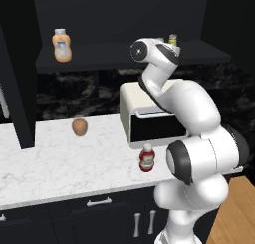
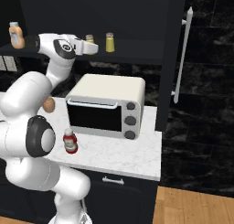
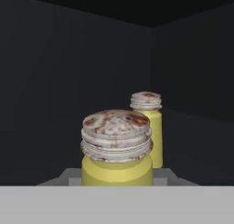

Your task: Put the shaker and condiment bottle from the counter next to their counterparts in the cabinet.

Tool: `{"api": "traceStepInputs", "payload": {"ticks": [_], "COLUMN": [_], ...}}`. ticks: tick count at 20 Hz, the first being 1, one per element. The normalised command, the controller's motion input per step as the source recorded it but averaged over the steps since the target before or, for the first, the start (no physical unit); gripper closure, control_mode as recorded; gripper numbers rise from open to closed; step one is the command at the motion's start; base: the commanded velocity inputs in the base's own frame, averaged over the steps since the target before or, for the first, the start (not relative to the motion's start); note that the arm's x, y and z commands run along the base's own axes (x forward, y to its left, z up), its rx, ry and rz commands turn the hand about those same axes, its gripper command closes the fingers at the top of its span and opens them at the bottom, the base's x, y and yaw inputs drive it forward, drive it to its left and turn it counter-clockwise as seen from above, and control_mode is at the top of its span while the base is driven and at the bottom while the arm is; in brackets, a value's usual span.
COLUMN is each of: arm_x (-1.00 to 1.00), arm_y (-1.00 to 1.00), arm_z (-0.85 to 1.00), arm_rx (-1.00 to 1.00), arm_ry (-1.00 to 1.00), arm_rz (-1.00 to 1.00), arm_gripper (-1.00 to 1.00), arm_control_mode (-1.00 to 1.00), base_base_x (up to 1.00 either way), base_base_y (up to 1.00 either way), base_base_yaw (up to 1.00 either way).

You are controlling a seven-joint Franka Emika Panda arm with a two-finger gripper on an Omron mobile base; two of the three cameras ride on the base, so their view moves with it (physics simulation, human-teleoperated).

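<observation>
1. Shaker (image 3: pixel 117 147): upright, long axis vertical, right at the fingers inside the cabinet (image 2: pixel 137 8), over its shelf toward the right end; the look-alike shaker (image 3: pixel 147 127) stands just beyond it, near but apart.
2. Gripper (image 2: pixel 89 46): whether the fingers pinch the shaker or stand spread cannot be told.
3. Arm: raised high, forearm reaching level into the cabinet above the toaster oven (image 2: pixel 106 106).
4. Condiment bottle (image 1: pixel 146 158): upright on the table (image 1: pixel 50 163), near its front edge, before the oven.

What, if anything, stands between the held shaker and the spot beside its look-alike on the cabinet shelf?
Nothing visible does. In the hand view the shaker sits close at the gripper, and the second shaker stands beyond it on bare dark shelf, with no object between them.
</observation>
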Motion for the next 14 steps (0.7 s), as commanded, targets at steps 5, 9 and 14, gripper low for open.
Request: {"api": "traceStepInputs", "payload": {"ticks": [5, 9, 14], "arm_x": [0.33, 0.23, 0.08], "arm_y": [-0.05, -0.17, -0.25], "arm_z": [-0.08, -0.03, -0.12], "arm_rx": [0.00, 0.00, 0.00], "arm_ry": [-0.03, -0.01, -0.02], "arm_rz": [-0.07, -0.04, -0.02], "arm_gripper": [1.00, 1.00, 1.00], "arm_control_mode": [-1.00, -1.00, -1.00], "base_base_x": [0.00, 0.00, 0.00], "base_base_y": [0.00, 0.00, 0.00], "base_base_yaw": [0.00, 0.00, 0.00]}}
